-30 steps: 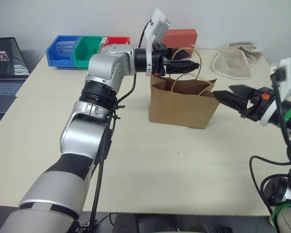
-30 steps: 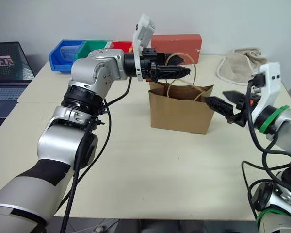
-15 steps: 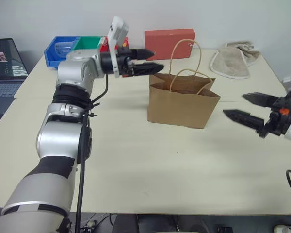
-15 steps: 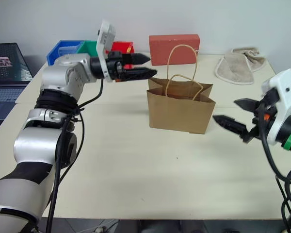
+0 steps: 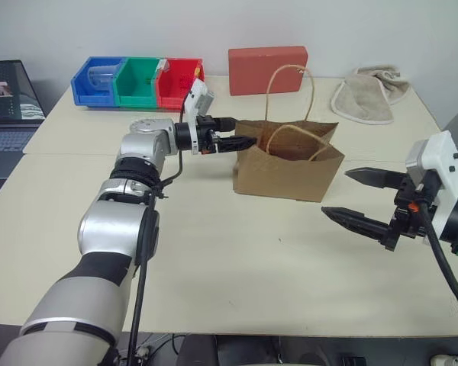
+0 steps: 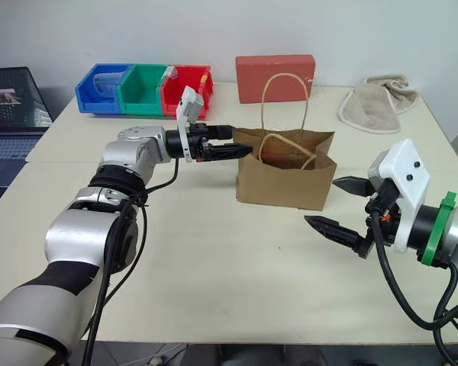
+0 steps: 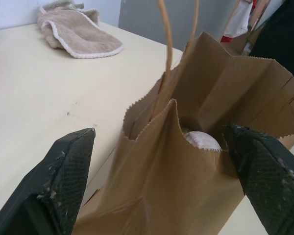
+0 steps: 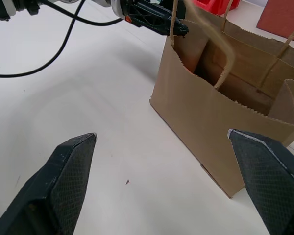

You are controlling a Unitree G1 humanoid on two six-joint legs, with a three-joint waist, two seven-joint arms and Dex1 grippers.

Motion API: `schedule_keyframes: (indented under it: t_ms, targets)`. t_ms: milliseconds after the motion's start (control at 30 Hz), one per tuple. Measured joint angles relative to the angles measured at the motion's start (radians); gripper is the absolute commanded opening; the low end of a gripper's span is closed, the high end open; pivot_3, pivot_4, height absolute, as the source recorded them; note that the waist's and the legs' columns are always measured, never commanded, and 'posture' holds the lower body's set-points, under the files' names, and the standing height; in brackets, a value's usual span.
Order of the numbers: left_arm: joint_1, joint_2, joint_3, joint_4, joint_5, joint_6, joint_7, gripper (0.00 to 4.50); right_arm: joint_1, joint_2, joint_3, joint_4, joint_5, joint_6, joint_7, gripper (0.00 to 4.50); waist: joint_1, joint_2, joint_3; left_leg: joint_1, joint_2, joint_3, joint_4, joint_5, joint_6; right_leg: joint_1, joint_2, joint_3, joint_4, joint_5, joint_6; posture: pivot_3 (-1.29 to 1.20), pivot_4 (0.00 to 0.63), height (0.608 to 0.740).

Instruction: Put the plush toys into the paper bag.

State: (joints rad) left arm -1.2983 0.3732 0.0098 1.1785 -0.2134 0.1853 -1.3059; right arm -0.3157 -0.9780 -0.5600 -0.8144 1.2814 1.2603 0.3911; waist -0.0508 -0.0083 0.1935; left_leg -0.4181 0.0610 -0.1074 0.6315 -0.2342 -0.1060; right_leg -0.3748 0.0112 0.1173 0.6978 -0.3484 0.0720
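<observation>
While both my arms reach over the cream table, the contents stand as follows, nearest first.

Item one: my right gripper, fingers spread wide and holding nothing, hovering above bare tabletop, tips aimed toward the bag from its right-hand side and well apart from it.

Item two: my left gripper, likewise spread wide and empty, pointing level at the bag's left end. Its fingertips sit right at the paper rim, one to either side of the bag's narrow end wall; whether they touch the paper I cannot tell.

Item three: the paper bag, brown kraft, upright, mouth open, directly ahead of my left fingertips. Two tan looped handles, one raised, one drooped into the opening. Inside, low down, a rounded white form is visible from my left wrist; it looks like a plush toy, but too little shows to name it.

Item four, beyond the bag: a red box at the table's far edge.

Item five, far right of the bag: a beige towel, crumpled.

Item six, far beyond my left arm: three bins, blue, green and red, in a row.

Item seven, off the table's left side: a laptop, screen lit.
</observation>
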Motion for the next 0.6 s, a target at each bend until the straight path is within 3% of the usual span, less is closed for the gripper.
schedule_keyframes:
  t_ms: [600]
  targets:
    - [-0.023,0.055,0.034,0.041,0.045,0.005,-0.167,4.47,0.101,-0.130,0.026,0.014,0.197,-0.180,-0.093,4.50,-0.004,0.000,0.000,0.000,0.000,-0.001,0.000,0.001,0.001,0.001,0.000,-0.001,0.000,0.000,0.000,0.00,0.150,0.740]
